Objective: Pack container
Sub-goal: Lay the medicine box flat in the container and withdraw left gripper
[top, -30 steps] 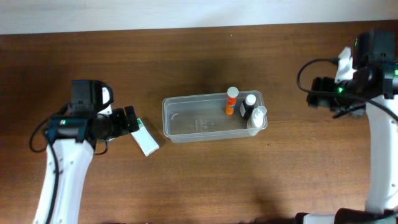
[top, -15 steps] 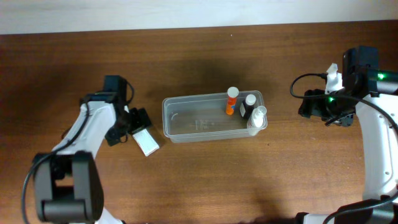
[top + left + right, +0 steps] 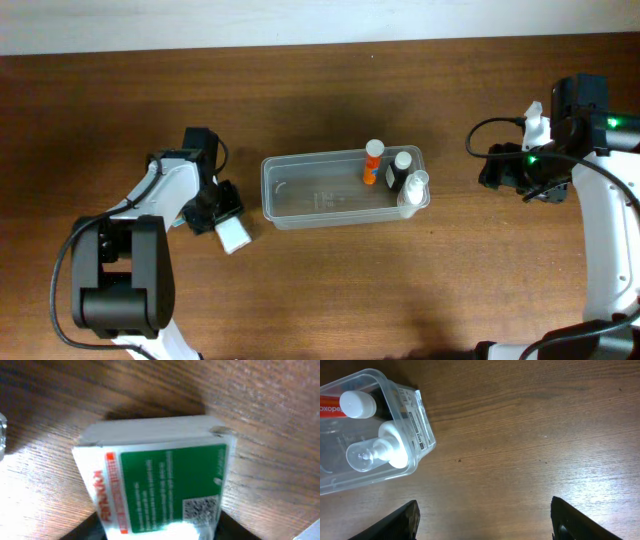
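Left of the clear container (image 3: 266, 190) in the middle of the table (image 3: 330, 300), your left gripper (image 3: 222, 212) has swung closer, fingers closing around the green-and-white box (image 3: 234, 237); you can load it next. Your right gripper (image 3: 485, 520) hangs spread, empty.

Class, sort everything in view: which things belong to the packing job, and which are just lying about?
Job: container, orange bottle, dark bottle, clear bottle, green-and-white box.
Lying about: nothing else shows but the wooden table and a small bottle partly hidden by the left gripper.

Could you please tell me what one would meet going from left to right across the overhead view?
In order: white box → container → orange bottle standing inside it → right gripper.
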{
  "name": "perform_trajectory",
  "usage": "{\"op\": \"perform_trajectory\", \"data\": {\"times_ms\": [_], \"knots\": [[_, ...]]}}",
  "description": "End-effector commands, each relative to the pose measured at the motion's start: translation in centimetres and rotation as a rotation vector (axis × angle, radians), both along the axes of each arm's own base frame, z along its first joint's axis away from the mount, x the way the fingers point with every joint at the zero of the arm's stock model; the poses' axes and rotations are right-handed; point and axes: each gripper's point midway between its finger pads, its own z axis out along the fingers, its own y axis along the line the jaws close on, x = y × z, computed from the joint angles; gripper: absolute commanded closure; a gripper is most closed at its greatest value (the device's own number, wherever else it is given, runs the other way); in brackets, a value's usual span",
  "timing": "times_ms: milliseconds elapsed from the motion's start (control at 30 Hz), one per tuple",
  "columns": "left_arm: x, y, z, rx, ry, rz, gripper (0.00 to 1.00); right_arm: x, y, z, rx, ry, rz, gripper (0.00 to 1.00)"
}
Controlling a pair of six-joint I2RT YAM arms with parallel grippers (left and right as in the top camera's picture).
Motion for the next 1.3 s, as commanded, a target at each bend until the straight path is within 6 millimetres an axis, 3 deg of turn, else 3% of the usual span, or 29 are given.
{"op": "perform_trajectory", "data": {"times_ms": [0,200,400,500,567,700,833,933,1267], "knots": [[-0.7,-0.2,-0.6,-0.009,0.035,0.003,0.5,-0.1,0.2,-0.1,0.014,0.002,0.004,0.25],[0.1,-0.2,1.8,-0.006,0.021,-0.006,0.51,-0.1,0.2,-0.1,0.014,0.005,0.004,0.25],[3.6,-1.2,9.0,-0.015,-0.159,-0.101,0.5,-0.1,0.2,-0.1,0.014,0.005,0.004,0.25],[5.1,-3.4,13.6,-0.017,-0.308,-0.238,0.51,-0.1,0.2,-0.1,0.013,0.005,0.004,0.25],[5.6,-5.9,16.6,-0.012,-0.424,-0.407,0.51,-0.1,0.2,-0.1,0.013,0.004,0.004,0.25],[5.0,-11.3,19.6,0.006,-0.569,-0.755,0.55,-0.1,0.2,-0.1,0.013,0.001,0.004,0.25],[3.1,-16.7,18.9,0.014,-0.591,-1.079,0.58,-0.1,0.2,-0.1,0.012,0.002,0.004,0.25],[1.8,-19.5,16.6,0.013,-0.547,-1.236,0.58,-0.1,0.2,-0.1,0.013,0.002,0.004,0.25],[2.1,-19.9,8.0,0.085,-0.325,-1.284,0.57,-0.1,0.2,-0.1,0.013,0.002,0.004,0.25]]}}
